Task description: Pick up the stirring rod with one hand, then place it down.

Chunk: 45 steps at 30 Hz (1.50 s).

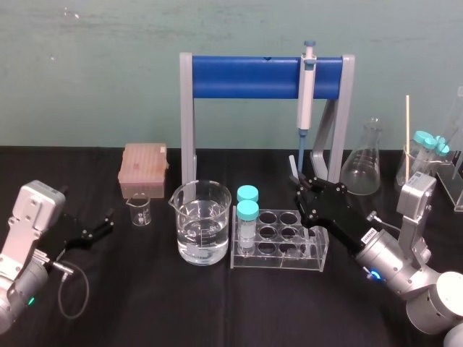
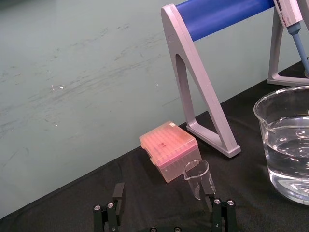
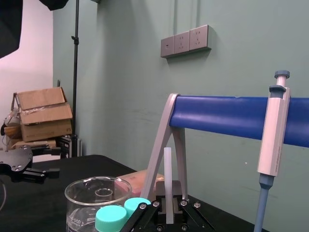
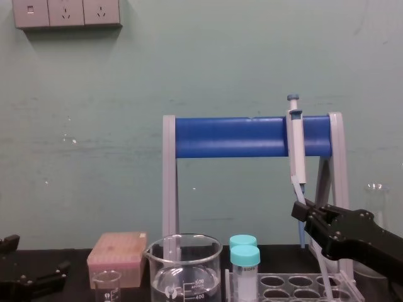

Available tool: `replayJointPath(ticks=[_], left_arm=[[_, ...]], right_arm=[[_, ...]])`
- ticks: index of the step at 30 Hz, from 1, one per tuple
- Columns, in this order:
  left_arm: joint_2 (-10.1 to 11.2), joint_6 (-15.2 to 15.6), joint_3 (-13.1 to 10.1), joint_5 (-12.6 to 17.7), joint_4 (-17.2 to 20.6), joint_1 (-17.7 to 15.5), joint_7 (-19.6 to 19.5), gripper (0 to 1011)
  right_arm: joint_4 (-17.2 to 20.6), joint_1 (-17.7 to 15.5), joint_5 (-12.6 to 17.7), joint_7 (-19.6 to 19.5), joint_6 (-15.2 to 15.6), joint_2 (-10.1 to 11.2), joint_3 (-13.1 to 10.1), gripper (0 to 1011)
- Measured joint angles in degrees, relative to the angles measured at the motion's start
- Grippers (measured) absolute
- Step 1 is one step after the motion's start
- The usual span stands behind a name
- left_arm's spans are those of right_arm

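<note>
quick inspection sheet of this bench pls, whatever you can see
surface: black cloth over the table
job's things: stirring rod, clamped in the right gripper
clutter: large beaker with water, small beaker, pink tip box, tube rack, pipette hung on the stand, conical flask
grippers: right gripper shut on the rod, at the rack's far side; left gripper open, beside the small beaker
cables: grey loop by the left arm
surroundings: green wall, wall sockets

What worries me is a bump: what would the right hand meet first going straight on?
Probably the pipette stand's left leg: the right hand, holding the stirring rod, points at it; depth is unclear. The left hand sits far left.
</note>
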State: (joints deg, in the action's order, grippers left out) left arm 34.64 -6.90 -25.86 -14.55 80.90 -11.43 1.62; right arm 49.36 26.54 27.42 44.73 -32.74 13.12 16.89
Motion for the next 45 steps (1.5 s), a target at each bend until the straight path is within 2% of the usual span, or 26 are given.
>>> replayJointPath(ticks=[4,5,8,12,15,16,21,22,24,26,28,31,34,37,41,43,45], left_arm=[[0.0,0.0,0.0,0.0,0.0,0.0,0.0,1000],[0.0,0.0,0.0,0.0,0.0,0.0,0.0,1000],[0.0,0.0,0.0,0.0,0.0,0.0,0.0,1000],[0.0,0.0,0.0,0.0,0.0,0.0,0.0,1000],[0.0,0.0,0.0,0.0,0.0,0.0,0.0,1000],[0.0,0.0,0.0,0.0,0.0,0.0,0.0,1000],[0.0,0.0,0.0,0.0,0.0,0.0,0.0,1000],[0.0,0.0,0.0,0.0,0.0,0.0,0.0,1000],[0.0,0.0,0.0,0.0,0.0,0.0,0.0,1000],[0.0,0.0,0.0,0.0,0.0,0.0,0.0,1000],[0.0,0.0,0.0,0.0,0.0,0.0,0.0,1000],[0.0,0.0,0.0,0.0,0.0,0.0,0.0,1000],[0.0,0.0,0.0,0.0,0.0,0.0,0.0,1000],[0.0,0.0,0.0,0.0,0.0,0.0,0.0,1000],[0.0,0.0,0.0,0.0,0.0,0.0,0.0,1000],[0.0,0.0,0.0,0.0,0.0,0.0,0.0,1000],[0.0,0.0,0.0,0.0,0.0,0.0,0.0,1000]], right_arm=[[0.0,0.0,0.0,0.1,0.0,0.0,0.0,148],[0.0,0.0,0.1,0.1,0.0,0.0,0.0,208],[0.0,0.0,0.1,0.1,0.0,0.0,0.0,264],[0.0,0.0,0.1,0.1,0.0,0.0,0.0,416],[0.0,0.0,0.2,0.2,0.0,0.0,0.0,474],[0.0,0.0,0.2,0.2,0.0,0.0,0.0,542],[0.0,0.0,0.2,0.2,0.0,0.0,0.0,674],[0.0,0.0,0.2,0.2,0.0,0.0,0.0,741],[0.0,0.0,0.2,0.2,0.0,0.0,0.0,799],[0.0,0.0,0.2,0.2,0.0,0.0,0.0,811],[0.0,0.0,0.2,0.2,0.0,0.0,0.0,904],[0.0,0.0,0.2,0.2,0.0,0.0,0.0,976],[0.9,-0.1,-0.2,-0.3,-0.7,0.2,-0.3,1003],[3.9,-0.5,-0.7,-2.6,-2.3,0.5,-1.6,1003],[6.9,-1.3,-1.9,-6.4,-2.8,0.9,-3.4,1003],[9.5,-2.4,-3.3,-10.3,-1.6,1.3,-4.9,1003],[12.7,-4.3,-5.0,-14.9,1.4,2.0,-6.7,1003]])
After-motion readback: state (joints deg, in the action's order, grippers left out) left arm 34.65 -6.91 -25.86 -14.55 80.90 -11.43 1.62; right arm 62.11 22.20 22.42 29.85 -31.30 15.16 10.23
